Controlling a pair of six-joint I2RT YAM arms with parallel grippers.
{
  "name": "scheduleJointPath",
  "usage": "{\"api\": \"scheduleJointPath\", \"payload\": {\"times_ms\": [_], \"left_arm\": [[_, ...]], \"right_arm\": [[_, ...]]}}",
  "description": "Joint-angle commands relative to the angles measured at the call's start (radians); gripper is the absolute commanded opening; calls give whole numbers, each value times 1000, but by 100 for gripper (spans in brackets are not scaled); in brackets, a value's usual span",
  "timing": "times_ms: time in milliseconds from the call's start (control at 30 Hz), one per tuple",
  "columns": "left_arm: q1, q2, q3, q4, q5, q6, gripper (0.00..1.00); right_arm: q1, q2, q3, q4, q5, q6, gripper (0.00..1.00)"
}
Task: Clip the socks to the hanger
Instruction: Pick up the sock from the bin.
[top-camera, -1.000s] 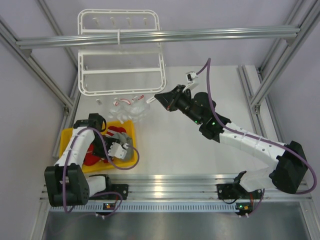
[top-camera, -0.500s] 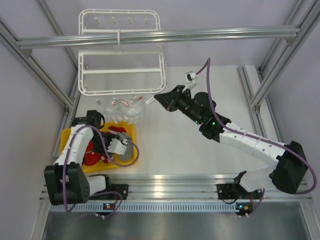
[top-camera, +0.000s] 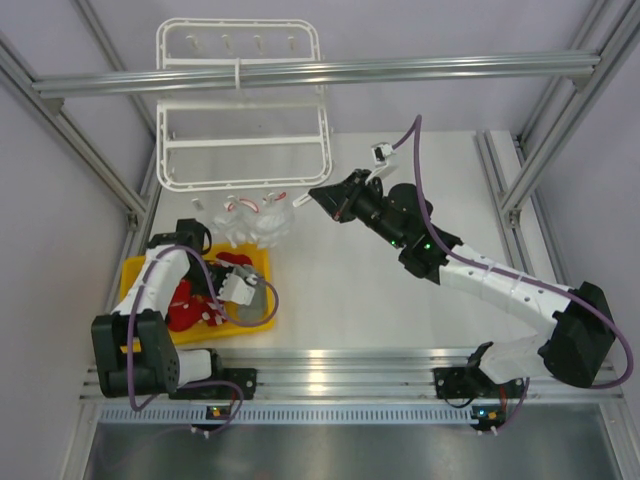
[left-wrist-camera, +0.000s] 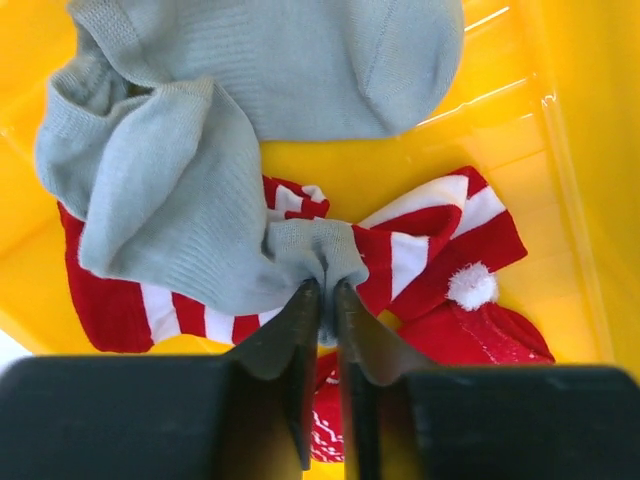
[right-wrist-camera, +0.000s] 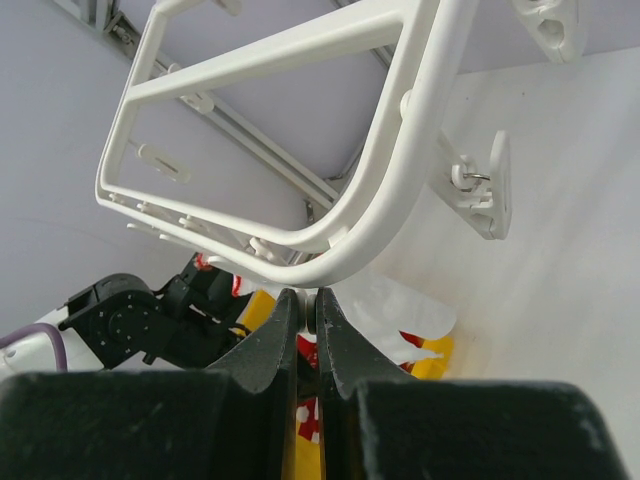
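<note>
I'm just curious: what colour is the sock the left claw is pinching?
Plain grey; the sock shows best in the left wrist view.

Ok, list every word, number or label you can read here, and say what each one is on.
No text can be read in any view.
White tag on the right arm's cable: too small to read.
White marks on the red sock, low in the left wrist view: partly hidden, unreadable.
Hanger and yellow tray: no markings seen.

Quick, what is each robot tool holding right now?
Left tool: closed on a grey sock in the yellow tray.
Right tool: closed, seemingly pinching a small white plastic piece.
</note>
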Motion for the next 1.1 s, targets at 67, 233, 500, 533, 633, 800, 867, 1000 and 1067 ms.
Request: {"api": "scheduleJointPath", "payload": {"times_ms": [67, 233, 500, 533, 633, 800, 867, 1000, 1067], "left_arm": [[9, -30, 43, -73, 79, 396, 2], [11, -97, 112, -289, 228, 382, 0], [11, -335, 28, -414, 523, 342, 0], [11, -373, 22, -412, 557, 312, 0], [9, -410, 34, -412, 720, 185, 0], [9, -406, 127, -292, 962, -231, 0], [4, -390, 172, -197, 1038, -487, 0], [0, -372, 238, -100, 1121, -762, 0], [-6, -381, 253, 25, 1128, -936, 0]], "right_arm": [[-19, 12, 32, 16, 7, -3, 0], [-21, 18, 49, 28, 5, -14, 0], [-33, 21, 73, 25, 7, -22, 0], [-36, 23, 79, 23, 4, -23, 0], [-44, 27, 92, 17, -1, -22, 0], [-49, 32, 99, 23, -10, -10, 0], [-49, 36, 99, 27, -19, 0, 0], [-49, 46, 102, 36, -47, 17, 0], [-46, 49, 106, 37, -74, 23, 0]]}}
